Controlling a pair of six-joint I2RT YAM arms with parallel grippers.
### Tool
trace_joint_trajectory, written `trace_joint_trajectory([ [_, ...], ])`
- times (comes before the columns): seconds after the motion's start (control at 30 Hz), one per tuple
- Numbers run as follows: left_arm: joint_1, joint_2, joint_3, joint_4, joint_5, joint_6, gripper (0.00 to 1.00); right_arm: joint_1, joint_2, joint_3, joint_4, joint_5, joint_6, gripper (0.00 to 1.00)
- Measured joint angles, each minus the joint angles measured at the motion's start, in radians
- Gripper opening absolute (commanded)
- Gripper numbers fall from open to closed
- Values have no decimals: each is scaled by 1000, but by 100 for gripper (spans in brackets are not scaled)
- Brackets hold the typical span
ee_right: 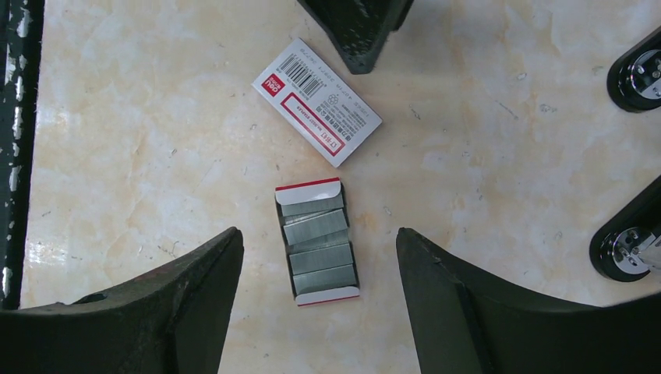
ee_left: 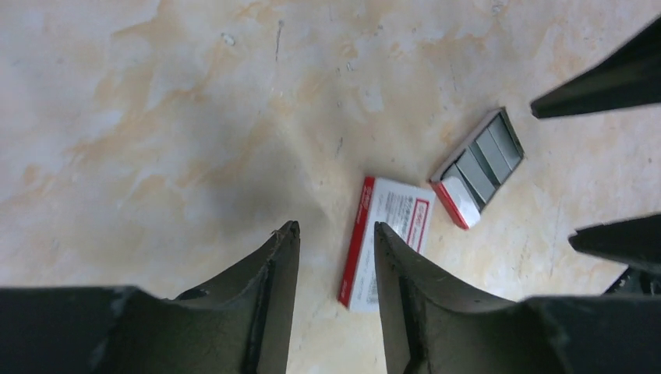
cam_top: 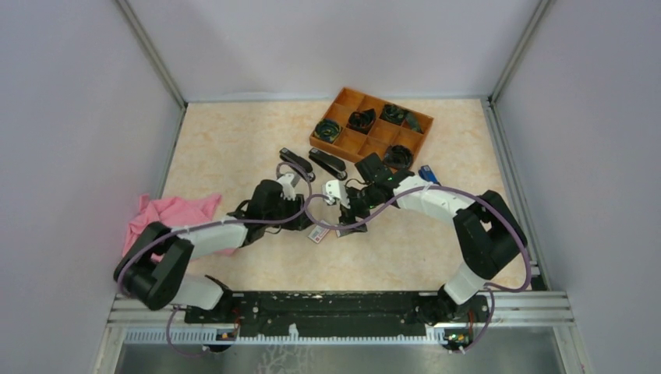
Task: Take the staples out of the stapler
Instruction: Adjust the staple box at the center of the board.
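Several strips of staples [ee_right: 316,241] lie in an open red-and-white inner tray [ee_right: 308,188] on the table; they also show in the left wrist view [ee_left: 487,156]. My right gripper [ee_right: 318,231] is open and hovers over the tray, one finger on each side, holding nothing. The box sleeve [ee_right: 318,101] lies beside the tray. My left gripper [ee_left: 335,227] is open and empty, above the sleeve's [ee_left: 386,234] left edge. Two black staplers [cam_top: 296,164] [cam_top: 327,162] lie just beyond both grippers [cam_top: 290,183] [cam_top: 335,191]. No staples show in the staplers.
An orange divided tray [cam_top: 343,99] with black items stands at the back. A pink cloth [cam_top: 175,214] lies at the left. A small blue item [cam_top: 425,173] lies by the right arm. Purple cables loop over the sleeve [cam_top: 318,233]. The staplers' ends [ee_right: 627,249] sit at the right in the right wrist view.
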Motion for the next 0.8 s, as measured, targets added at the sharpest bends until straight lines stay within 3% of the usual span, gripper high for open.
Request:
trace_joint_trajectory([
  [0.1,0,-146,-75,-10,2,48,80,-4,-2,0,1,-14,0,72],
  [0.2,0,-297,-153,12,27,92,86,-5,-2,0,-1,-24,-2,72],
  [0.37,-10,-375,-242,56,78,157,90,-6,-2,0,-3,-38,-2,72],
  [0.6,-201,-331,-212,22,-107,259,90,-18,-2,0,-8,-49,-2,72],
  [0.8,-264,-251,-175,17,-237,288,83,-48,-15,0,-11,-65,-2,72],
])
